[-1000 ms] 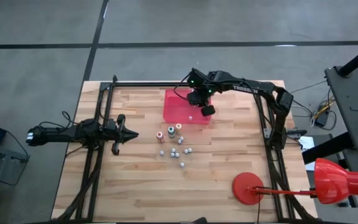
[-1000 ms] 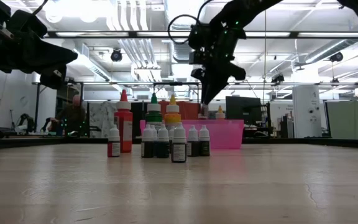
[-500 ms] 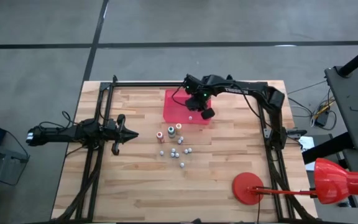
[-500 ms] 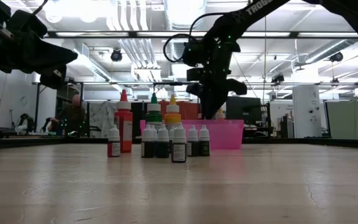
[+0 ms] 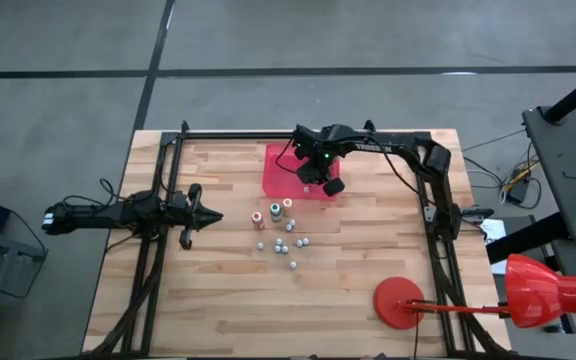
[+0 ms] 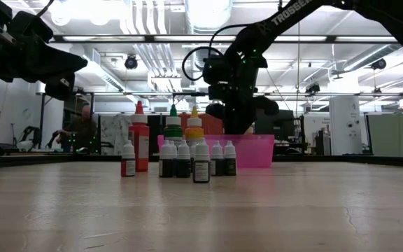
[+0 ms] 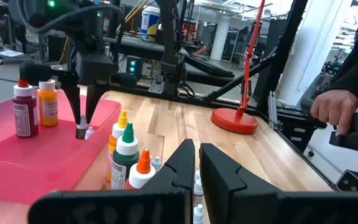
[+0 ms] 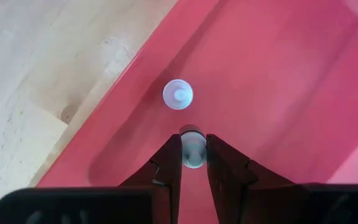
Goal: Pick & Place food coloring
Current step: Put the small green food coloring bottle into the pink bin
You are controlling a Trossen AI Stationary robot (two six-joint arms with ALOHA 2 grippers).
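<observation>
The right tool (image 8: pixel 193 163) hangs inside the red tray (image 8: pixel 278 81), its fingers closed on a small bottle (image 8: pixel 192 148) with a pale cap, held upright just above the tray floor. A second small bottle (image 8: pixel 178 94) stands on the tray floor just on the near side of the held one, apart from it. In the left wrist view, two taller bottles, one red (image 7: pixel 23 107) and one orange (image 7: pixel 48 101), stand at the tray's far side.

Judgement: the placing step is in hand. The next move calls for a short descent until the bottle's base meets the tray, then parting the fingers and lifting straight up, clear of the neighbouring bottle.

The left tool (image 5: pixel 206 215) waits with fingers closed above the left part of the surface (image 5: pixel 218 290). The remaining food coloring (image 5: pixel 283 238) stands in a loose cluster on the bare wood near the tray's near edge: three taller bottles and several small ones.

A red stand base (image 5: pixel 398 301) sits at the surface's near right corner. Beyond lies an open workshop with ceiling lights and equipment; a person's hand (image 7: pixel 331 107) shows at one side.
</observation>
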